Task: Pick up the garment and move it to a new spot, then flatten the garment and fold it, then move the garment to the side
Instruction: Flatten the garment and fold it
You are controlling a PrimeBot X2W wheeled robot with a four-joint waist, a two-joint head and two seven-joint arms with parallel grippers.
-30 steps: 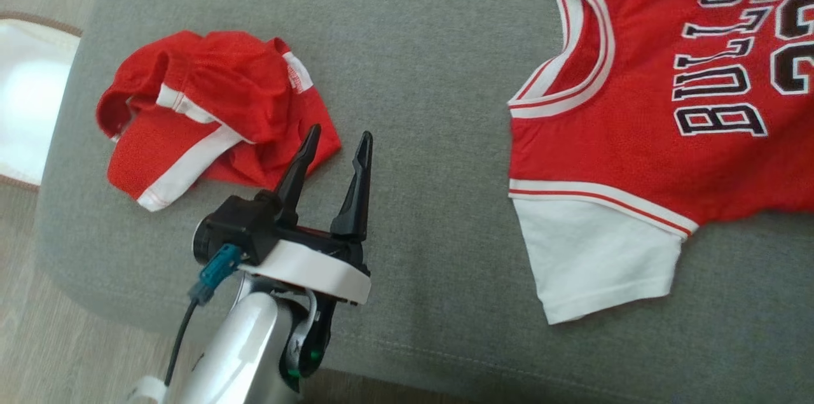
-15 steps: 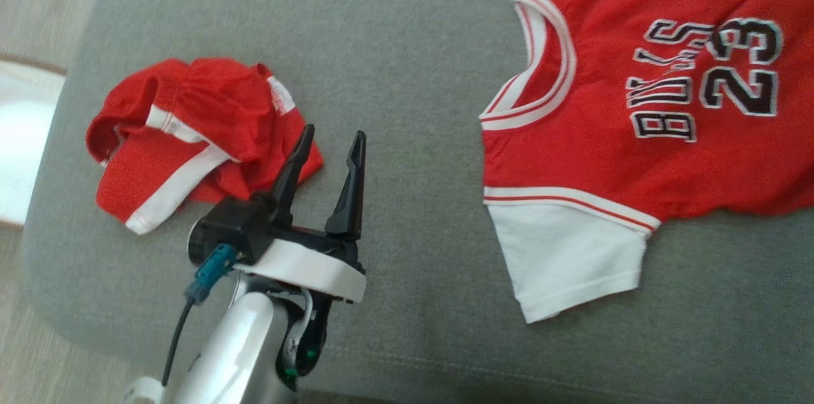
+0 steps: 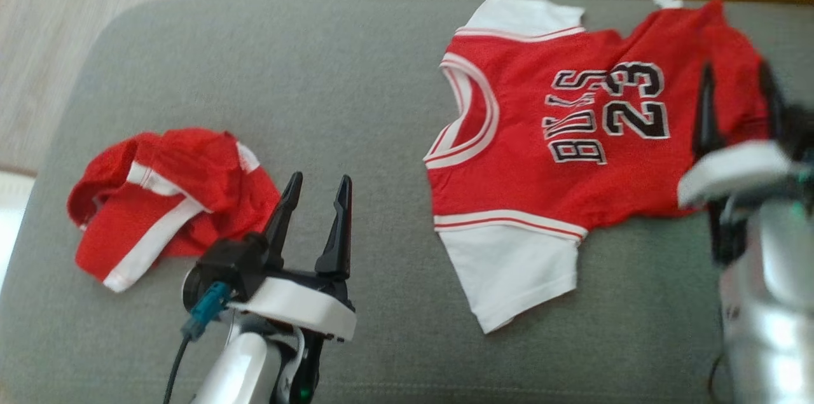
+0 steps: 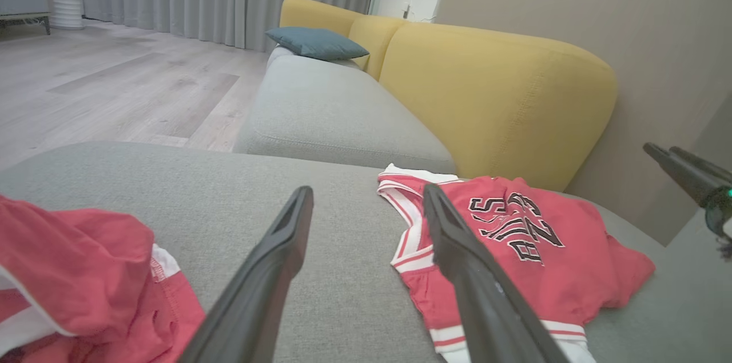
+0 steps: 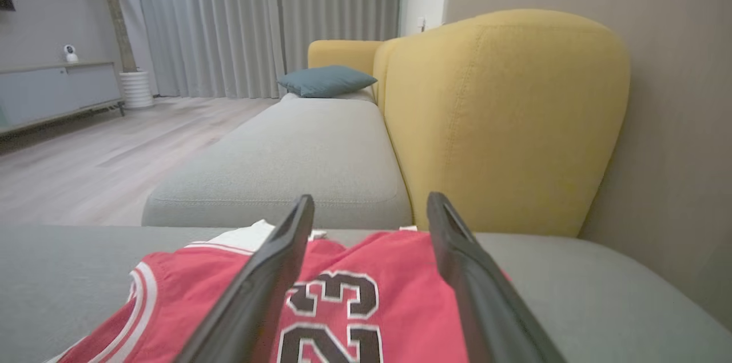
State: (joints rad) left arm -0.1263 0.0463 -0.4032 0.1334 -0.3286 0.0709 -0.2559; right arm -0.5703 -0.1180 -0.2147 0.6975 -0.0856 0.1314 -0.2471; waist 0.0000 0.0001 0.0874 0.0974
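Changed: head camera has tilted up, bringing right gripper point(image 3: 734, 72) into frame. Jaws wide apart, nothing held.
Jersey point(image 3: 572, 137): beneath and ahead of right fingers, face up on grey cushion point(image 3: 356, 105), hem end bunched.
Left gripper point(image 3: 320, 178): wide, empty; crumpled red shorts point(image 3: 165, 200) just beside its left finger.
Assessment: jersey appears released at new spot; flattening next.

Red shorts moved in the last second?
No. The camera shifted; the shorts keep their crumpled shape, near the left edge of the sofa cushion, the same gap from the jersey.
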